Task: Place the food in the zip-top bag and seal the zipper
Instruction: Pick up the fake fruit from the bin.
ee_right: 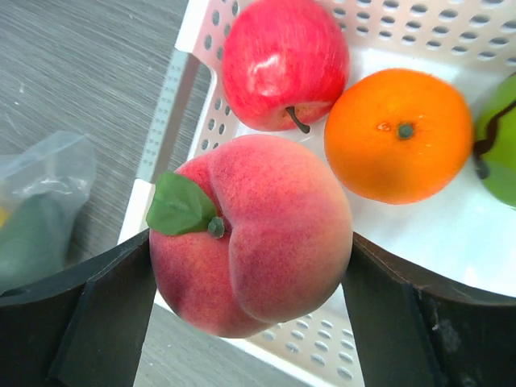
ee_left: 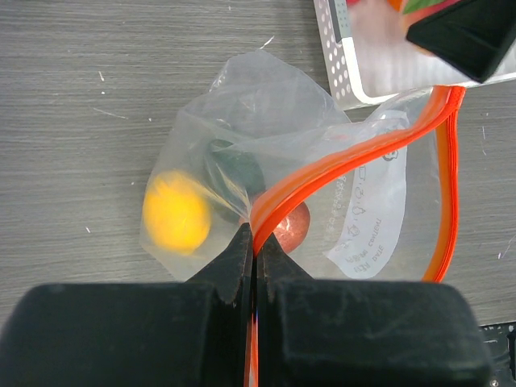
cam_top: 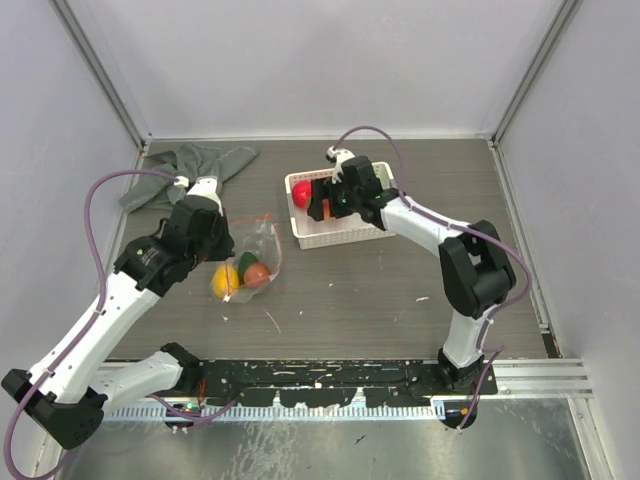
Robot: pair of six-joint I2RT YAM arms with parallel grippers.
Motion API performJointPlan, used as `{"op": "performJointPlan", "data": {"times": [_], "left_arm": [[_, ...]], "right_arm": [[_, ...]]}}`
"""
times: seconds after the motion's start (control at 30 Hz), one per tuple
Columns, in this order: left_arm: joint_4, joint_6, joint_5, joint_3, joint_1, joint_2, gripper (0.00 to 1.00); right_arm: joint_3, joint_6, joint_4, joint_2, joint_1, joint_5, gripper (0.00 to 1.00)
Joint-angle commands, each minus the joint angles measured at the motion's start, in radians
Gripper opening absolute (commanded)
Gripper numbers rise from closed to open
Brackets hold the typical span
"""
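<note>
Centre-left of the overhead view: left gripper point(ee_left: 256, 242) pinched fully shut on the orange-red zipper point(ee_left: 355, 157) of the zip-top bag point(ee_left: 258, 105), yellow fruit point(ee_left: 176, 214) inside. Upper centre: right gripper point(ee_right: 250, 242) spread wide, pressed against both sides of a peach point(ee_right: 266, 201) at the white basket point(ee_right: 181, 81) rim, beside red apple point(ee_right: 282, 56) and orange point(ee_right: 399, 133).

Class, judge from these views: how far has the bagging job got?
Done: three fruits lie in the bag. In hand: left claw pinches the zipper; right claw grips the peach at the basket. Left: peach, apple, orange and green fruit, then sealing.
</note>
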Motion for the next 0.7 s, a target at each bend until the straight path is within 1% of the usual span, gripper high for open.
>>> {"op": "performJointPlan", "data": {"times": [0.0, 0.3, 0.4, 0.5, 0.67], "left_arm": [[0.041, -0.008, 0.013, 0.03, 0.005, -0.002, 0.0], [0.041, -0.008, 0.032, 0.031, 0.005, 0.003, 0.0], [0.072, -0.008, 0.042, 0.03, 0.005, 0.005, 0.0], [0.075, -0.008, 0.051, 0.035, 0.005, 0.01, 0.0], [0.076, -0.01, 0.065, 0.04, 0.005, 0.017, 0.0]], "right_arm": [[-0.008, -0.041, -0.007, -0.142, 0.008, 0.04, 0.59], [-0.03, -0.076, -0.063, -0.331, 0.063, 0.045, 0.59], [-0.029, -0.095, -0.091, -0.4, 0.092, 0.053, 0.59], [-0.03, -0.109, -0.108, -0.458, 0.129, 0.052, 0.59], [-0.024, -0.153, -0.114, -0.527, 0.237, 0.047, 0.59]]}}
